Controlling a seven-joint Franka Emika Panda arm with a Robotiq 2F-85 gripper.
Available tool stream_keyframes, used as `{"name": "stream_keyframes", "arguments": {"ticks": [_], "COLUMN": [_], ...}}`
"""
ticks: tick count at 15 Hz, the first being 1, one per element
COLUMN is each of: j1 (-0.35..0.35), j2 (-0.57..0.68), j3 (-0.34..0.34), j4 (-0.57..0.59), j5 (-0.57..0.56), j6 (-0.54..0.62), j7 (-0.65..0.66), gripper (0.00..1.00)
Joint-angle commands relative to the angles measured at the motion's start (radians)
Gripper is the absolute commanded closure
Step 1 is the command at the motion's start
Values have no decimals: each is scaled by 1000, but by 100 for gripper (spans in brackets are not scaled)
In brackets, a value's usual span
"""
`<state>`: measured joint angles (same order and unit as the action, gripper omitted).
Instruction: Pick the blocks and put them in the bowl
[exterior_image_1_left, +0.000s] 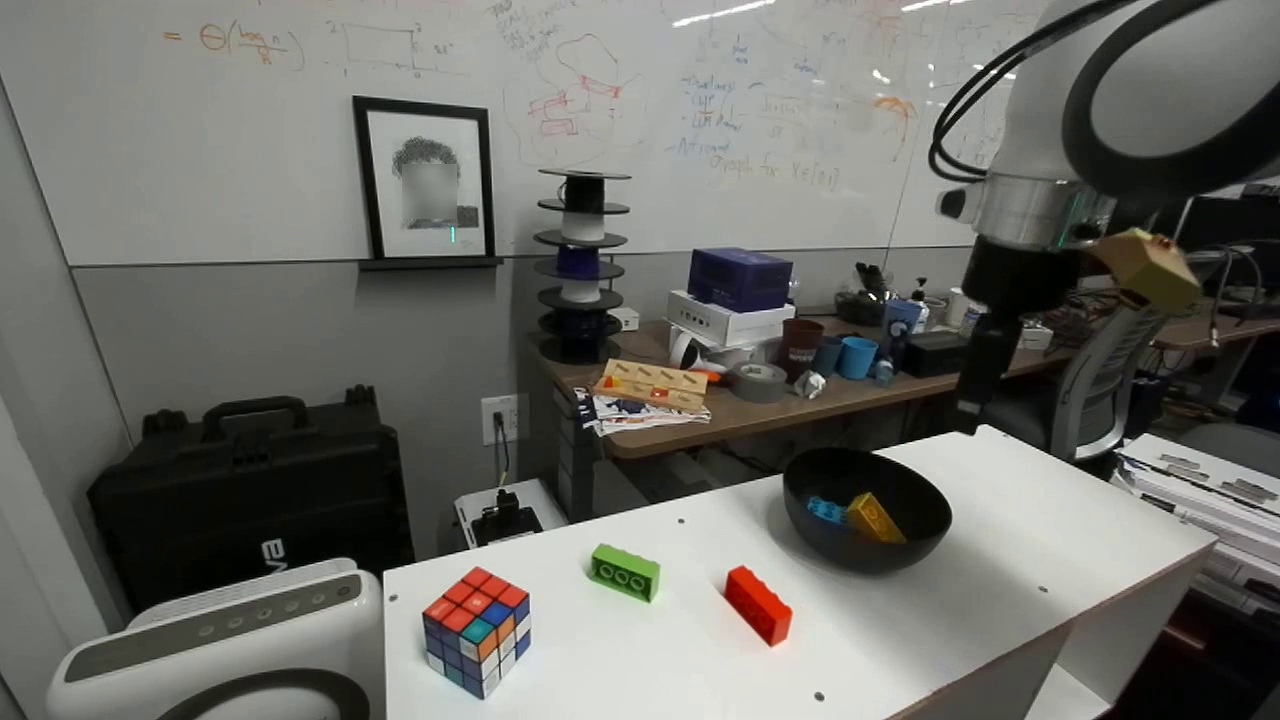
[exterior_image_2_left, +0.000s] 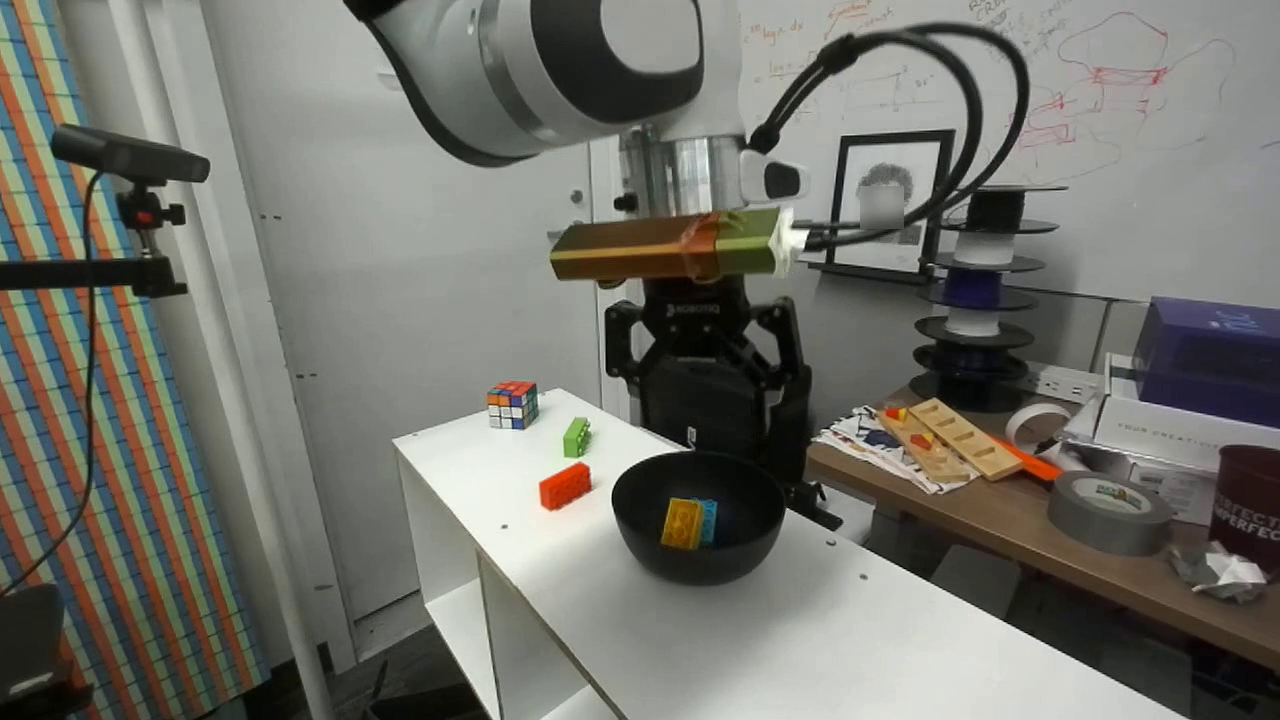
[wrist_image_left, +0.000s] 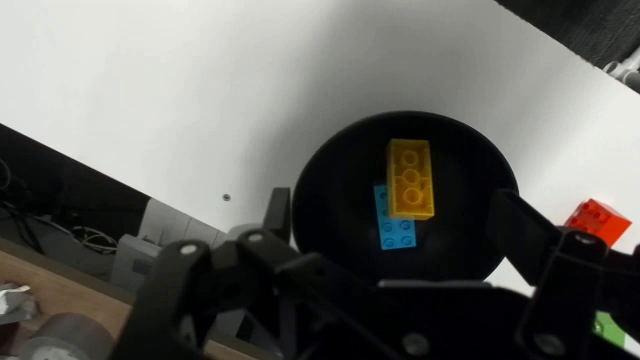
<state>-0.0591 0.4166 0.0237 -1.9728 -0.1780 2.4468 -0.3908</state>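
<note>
Inside the black bowl (exterior_image_1_left: 815, 545), the yellow block (wrist_image_left: 411, 185) rests tilted and hollow side up, partly covering the blue block (wrist_image_left: 398, 235). My gripper (wrist_image_left: 396, 217) is above the bowl, its fingers spread wide to either side with nothing between them. In an exterior view the gripper (exterior_image_1_left: 972, 405) appears side-on, apart from the bowl and higher than its rim. On the white table lies the red block (exterior_image_1_left: 758, 606), beside the bowl. Farther off is the green block (exterior_image_1_left: 626, 574). At the wrist view's right edge, the red block (wrist_image_left: 597, 222) shows, and the green block (wrist_image_left: 611, 330) is partly hidden by the gripper.
A multicoloured puzzle cube (exterior_image_1_left: 478, 630) stands near one end of the white table (exterior_image_1_left: 640, 670), past the green block. Alongside runs a brown desk (exterior_image_2_left: 1010, 530) carrying tape, boxes and cups. A large black case (exterior_image_1_left: 250, 490) stands behind on the floor side.
</note>
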Motion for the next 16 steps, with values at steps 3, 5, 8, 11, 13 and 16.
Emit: {"name": "stream_keyframes", "arguments": {"ticks": [3,5,8,11,13,16], "j1": [-9,-7,-7,12,39,85], "j2": [-62,-65,-65,-54,-18,61], "j3": [-13,-12,-11,-28,-26,2], "j4": [-32,-42,-48,-33,18,115], "j5": [0,1,1,-37,-80,-118], "j6": [-23,-23,-23,-31,-67,-125], "j7": [2,6,8,50,63,58], "gripper": [0,0,0,0,0,0]}}
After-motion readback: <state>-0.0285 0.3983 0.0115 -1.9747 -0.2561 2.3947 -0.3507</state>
